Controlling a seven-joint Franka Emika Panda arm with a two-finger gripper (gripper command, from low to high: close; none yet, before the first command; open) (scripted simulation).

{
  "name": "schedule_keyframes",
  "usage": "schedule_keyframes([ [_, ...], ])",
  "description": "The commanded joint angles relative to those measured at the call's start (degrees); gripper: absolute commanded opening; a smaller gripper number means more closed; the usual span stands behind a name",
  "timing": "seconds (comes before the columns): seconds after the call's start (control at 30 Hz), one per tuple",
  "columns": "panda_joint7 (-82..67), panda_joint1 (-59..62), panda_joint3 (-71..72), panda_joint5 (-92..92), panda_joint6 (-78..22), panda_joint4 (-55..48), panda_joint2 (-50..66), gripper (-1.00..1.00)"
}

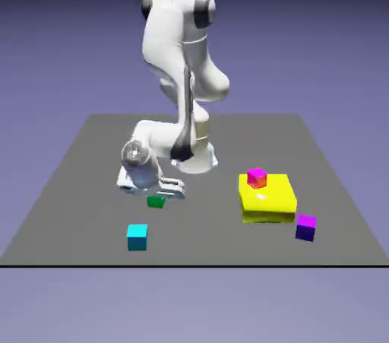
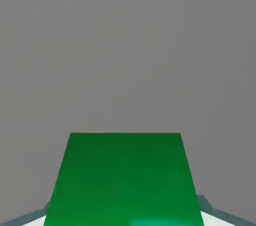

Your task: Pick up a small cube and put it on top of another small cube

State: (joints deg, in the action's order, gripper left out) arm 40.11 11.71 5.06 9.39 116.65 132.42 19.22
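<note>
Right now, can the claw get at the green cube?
Probably yes: the claw is already down at the green cube, which fills the space between its tips in the hand view. Whether it's clamped can't be told.

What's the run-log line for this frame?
phase: grasp | pincer: low, at green cube | cube: on table between tips | closure: unclear | stack: not yet

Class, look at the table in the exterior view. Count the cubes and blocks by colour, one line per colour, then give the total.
Green cube, under the gripper: 1
Cyan cube: 1
Purple cube: 1
Magenta cube, on the yellow block: 1
Yellow block, larger than the others: 1
Total: 5
</note>
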Motion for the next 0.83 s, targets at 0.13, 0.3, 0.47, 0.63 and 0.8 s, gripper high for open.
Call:
schedule_keyframes([
  [0.13,-1.9,-7.6,10.4,8.8,-6.4,-10.2,6.1,-1.00],
  [0.3,-3.8,-15.1,20.8,17.4,-12.8,-20.4,12.3,-1.00],
  [0.47,-5.8,-22.7,31.1,26.0,-19.1,-30.6,18.4,-1.00],
  [0.63,-4.6,-23.9,32.3,30.8,-15.9,-29.8,22.2,-1.00],
  [0.8,-5.5,-24.4,33.2,29.5,-18.6,-31.7,21.1,1.00],
])
